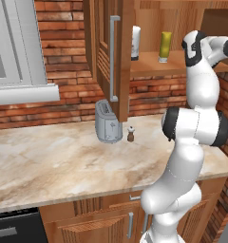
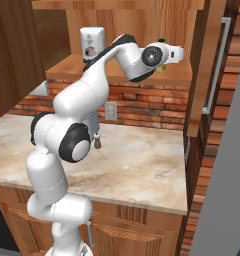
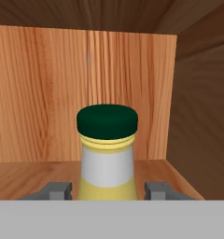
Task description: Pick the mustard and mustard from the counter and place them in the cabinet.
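Note:
Inside the cabinet (image 1: pixel 104 57), a bright yellow mustard bottle (image 3: pixel 107 161) with a white neck band and dark green cap stands upright on the wooden shelf (image 1: pixel 147 65). My gripper (image 3: pixel 108 190) is open around its body, with a small gap between each finger (image 3: pixel 58 190) and the bottle. The green tip (image 2: pixel 162 40) peeks over my hand in the right base view. A plain dull-yellow mustard bottle (image 1: pixel 165 46) stands on the same shelf, left of my arm. The counter (image 1: pixel 63 156) lies below.
A white bottle (image 1: pixel 135 42) stands at the shelf's left end. The slatted cabinet door (image 2: pixel 212 60) with its grey bar handle hangs open. On the counter sit a toaster (image 1: pixel 108 122) and a small brown shaker (image 1: pixel 130 135). The cabinet's back and right walls are close behind the bottle.

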